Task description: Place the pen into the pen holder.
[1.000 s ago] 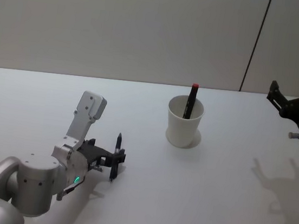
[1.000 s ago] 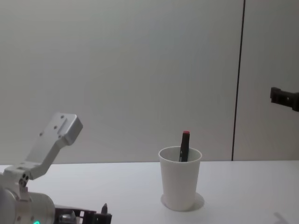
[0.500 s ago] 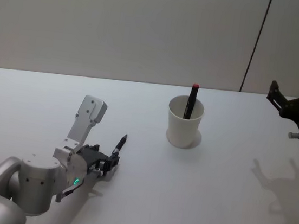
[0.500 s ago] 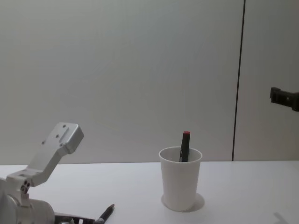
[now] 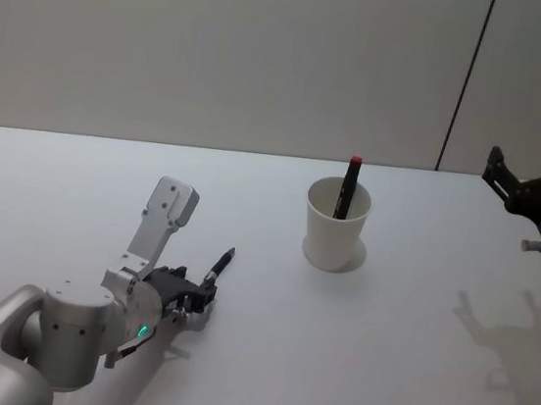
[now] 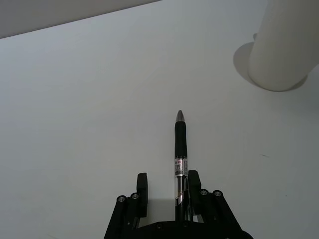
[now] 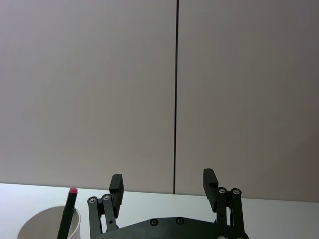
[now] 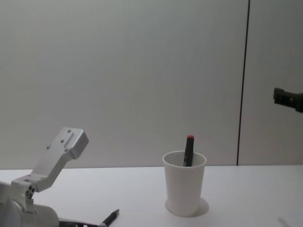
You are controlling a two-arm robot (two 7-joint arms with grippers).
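Note:
A black pen (image 5: 218, 267) lies tilted low on the white table (image 5: 380, 354), its tip toward the pen holder. In the left wrist view the pen (image 6: 180, 149) runs between the fingers of my left gripper (image 6: 168, 184), close against one finger (image 6: 194, 180). The gripper is open, with a gap on the pen's other side. In the head view my left gripper (image 5: 200, 295) sits at the table's front left. The pen holder (image 5: 337, 226), a white paper cup, stands at mid-table with a red-capped pen (image 5: 349, 184) in it. My right gripper (image 7: 163, 181) hangs open and empty, raised at the far right.
The table top between the pen and the cup (image 8: 184, 185) is bare. A plain grey wall stands behind the table, with a dark vertical seam (image 8: 243, 80) to the cup's right.
The pen lay pointing to the back at my left gripper's fingertips a second ago and now points at the cup. The left gripper has sunk a little. The right arm has not moved.

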